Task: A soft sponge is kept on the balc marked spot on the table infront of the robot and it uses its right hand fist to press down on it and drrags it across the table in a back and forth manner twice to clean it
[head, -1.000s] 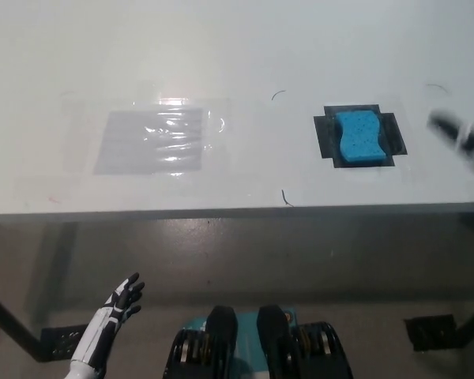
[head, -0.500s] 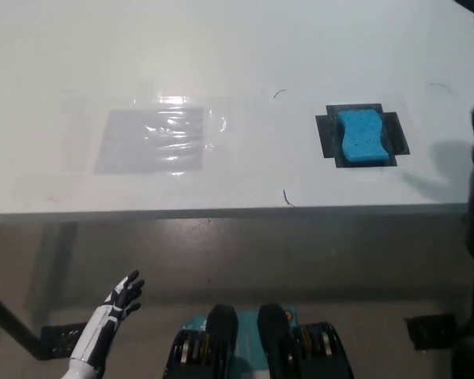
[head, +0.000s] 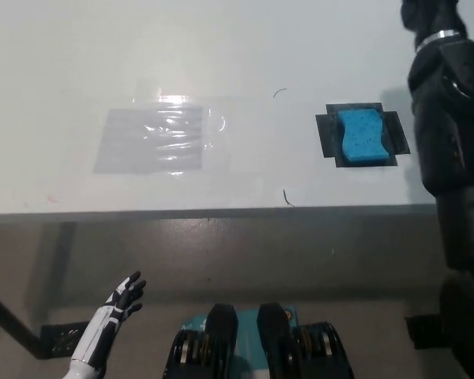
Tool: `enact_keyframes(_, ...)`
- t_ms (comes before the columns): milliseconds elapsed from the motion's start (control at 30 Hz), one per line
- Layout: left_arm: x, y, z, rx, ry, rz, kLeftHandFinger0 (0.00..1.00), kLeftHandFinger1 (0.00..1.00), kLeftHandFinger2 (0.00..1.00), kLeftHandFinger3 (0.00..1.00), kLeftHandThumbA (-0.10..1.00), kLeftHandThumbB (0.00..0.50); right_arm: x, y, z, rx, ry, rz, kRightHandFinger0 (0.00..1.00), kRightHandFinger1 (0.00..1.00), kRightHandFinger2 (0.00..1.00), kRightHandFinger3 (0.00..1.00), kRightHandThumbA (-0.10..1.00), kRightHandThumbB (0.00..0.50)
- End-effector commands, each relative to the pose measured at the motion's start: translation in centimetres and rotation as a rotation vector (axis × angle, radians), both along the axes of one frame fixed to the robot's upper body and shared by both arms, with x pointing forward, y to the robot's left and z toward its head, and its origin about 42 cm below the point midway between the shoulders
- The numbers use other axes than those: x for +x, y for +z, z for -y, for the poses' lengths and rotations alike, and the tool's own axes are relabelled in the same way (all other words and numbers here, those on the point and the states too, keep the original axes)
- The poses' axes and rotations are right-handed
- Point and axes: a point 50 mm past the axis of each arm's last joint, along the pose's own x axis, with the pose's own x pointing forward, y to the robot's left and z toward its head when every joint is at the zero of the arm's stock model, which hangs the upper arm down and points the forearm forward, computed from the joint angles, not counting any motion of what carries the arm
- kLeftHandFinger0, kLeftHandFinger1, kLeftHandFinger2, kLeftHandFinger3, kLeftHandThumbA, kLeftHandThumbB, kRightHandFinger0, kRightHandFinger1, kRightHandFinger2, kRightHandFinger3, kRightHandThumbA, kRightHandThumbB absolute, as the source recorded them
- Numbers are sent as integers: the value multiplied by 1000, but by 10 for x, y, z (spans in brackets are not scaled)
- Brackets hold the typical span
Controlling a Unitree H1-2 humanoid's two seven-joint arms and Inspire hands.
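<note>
Change since 0.5 s ago: the black right arm (head: 446,150) has swung in over the right edge of the counter, now filling the right side of the view from bottom to top; sponge and mark are unmoved.

1. Counter (head: 221,47): pale, smooth, slightly glossy flat top, front edge running across the view below the sponge.
2. Right arm: black, jointed, bulky casing with a silver ring near the top. The right hand itself runs out of the top right corner, so whether its fingers are curled into a fist cannot be told. It holds nothing visible.
3. Clear film patch (head: 152,140): rectangular, wrinkled, shiny, taped flat, well apart from the arm toward the robot's left.
4. Black marked spot (head: 325,134): matte tape, roughly cross-shaped, under the sponge.
5. Sponge (head: 360,136): 1 piece, blue, porous, soft-looking, waisted outline, long axis running away from the robot. It lies just beside the right arm, on the arm's left and nearer the robot than the unseen hand. Judged next move: draw the hand back and leftward, then down onto it.
6. Left hand (head: 120,298): white, resting below the counter edge, fingers spread, empty, far from the sponge.
</note>
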Motion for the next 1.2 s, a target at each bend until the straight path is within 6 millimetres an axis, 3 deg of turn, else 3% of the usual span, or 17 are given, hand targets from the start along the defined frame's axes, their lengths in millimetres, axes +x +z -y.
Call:
enact_keyframes(0,2,10,1,4,-31,57,1000,1000,1000,1000,1000,500,17,27,-3,34,-58,81,0,0,0,0,1000,270)
enact_keyframes(167,1,11,2,12,-34,62,1000,1000,1000,1000,1000,500,30,-9,-3,32,-97,-85,0,0,2,0,1000,282)
enact_keyframes(333,-3,10,2,3,-35,57,1000,1000,1000,1000,1000,500,28,-49,-4,17,-118,-200,0,0,46,26,1000,278)
enact_keyframes(467,-2,11,5,-1,-45,60,1000,1000,1000,1000,1000,500,23,-77,-4,-9,-136,-267,0,0,123,127,1000,258)
enact_keyframes(500,-1,11,5,-3,-47,63,1000,1000,1000,1000,1000,500,22,-82,-4,-7,-134,-281,0,0,151,164,1000,268)
enact_keyframes(533,0,12,6,5,-52,65,1000,1000,1000,1000,1000,500,20,-89,-5,-18,-131,-301,0,0,186,204,1000,308)
enact_keyframes(567,0,12,6,11,-55,68,1000,1000,1000,1000,1000,500,19,-95,-4,-20,-128,-313,0,0,219,246,1000,309)
enact_keyframes(600,0,12,7,11,-56,69,1000,1000,1000,1000,1000,500,18,-96,-4,-19,-128,-315,0,0,210,253,1000,311)
enact_keyframes(700,-1,13,9,10,-55,69,1000,1000,1000,1000,1000,500,13,-115,-3,7,-122,-356,0,0,38,162,1000,316)
enact_keyframes(733,-1,12,9,21,-56,71,1000,1000,1000,1000,1000,500,11,-123,-2,9,-120,-370,0,0,9,133,1000,295)
enact_keyframes(867,1,13,12,34,-61,78,1000,1000,1000,1000,1000,500,4,-142,-1,9,-121,-422,0,0,55,137,1000,293)
enact_keyframes(1000,3,14,15,33,-67,83,1000,1000,1000,1000,1000,500,-5,-166,-8,-13,-108,-472,0,0,104,160,1000,348)
enact_keyframes(1100,4,15,16,38,-70,93,1000,1000,1000,1000,1000,500,-14,-185,-15,-38,-91,-518,0,0,150,213,1000,297)
enact_keyframes(1167,5,16,16,40,-70,93,1000,1000,1000,1000,1000,500,-19,-196,-19,-38,-76,-545,0,0,151,220,1000,299)
